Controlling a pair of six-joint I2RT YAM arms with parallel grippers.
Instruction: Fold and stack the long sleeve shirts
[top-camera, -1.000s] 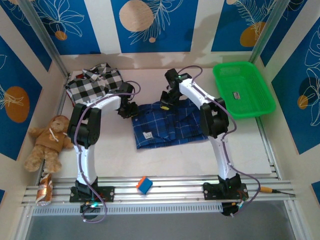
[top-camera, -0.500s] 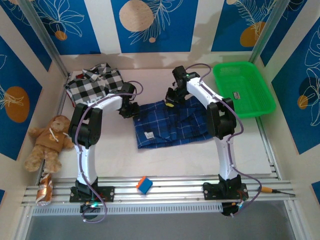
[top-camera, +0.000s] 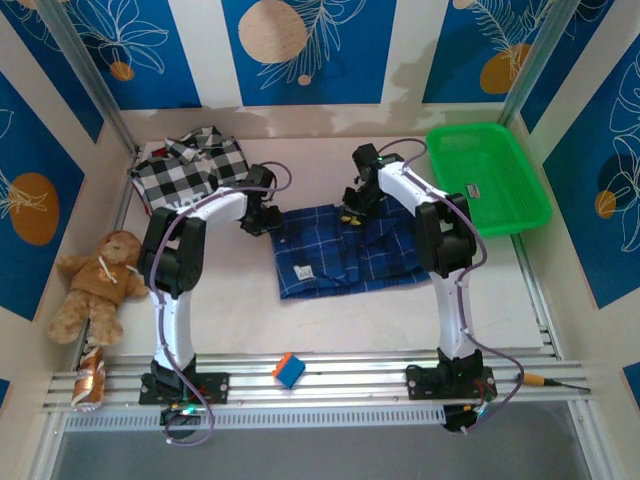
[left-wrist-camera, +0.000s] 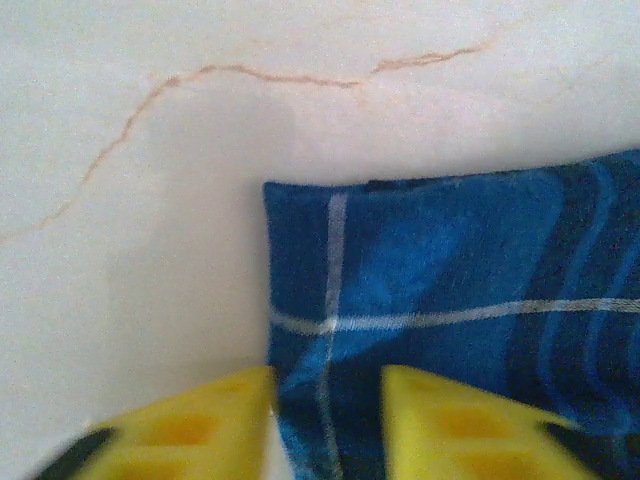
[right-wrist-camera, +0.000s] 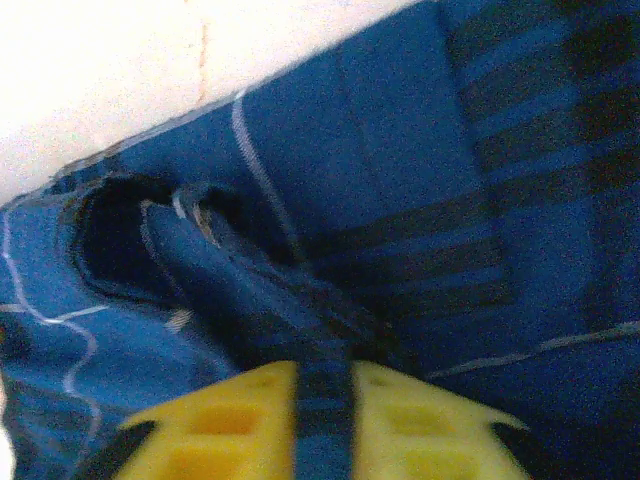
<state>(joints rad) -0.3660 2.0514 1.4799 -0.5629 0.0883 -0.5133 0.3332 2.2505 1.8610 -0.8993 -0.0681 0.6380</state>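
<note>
- Plaid shirt (top-camera: 345, 250) lies roughly folded mid-worktop (top-camera: 240, 310), between the two arms.
- Left claw (left-wrist-camera: 327, 385) is released, its fingers apart and straddling the shirt's far-left corner. The cloth lies flat in the gap.
- Right claw (right-wrist-camera: 325, 375) is opening around a raised fold of the plaid shirt, at its far edge.
- Checked shirt (top-camera: 190, 170) is bunched in the far-left corner of the worktop, apart from the plaid shirt.

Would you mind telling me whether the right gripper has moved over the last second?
Yes: the right gripper shifted rightward, closer to the green basket.
</note>
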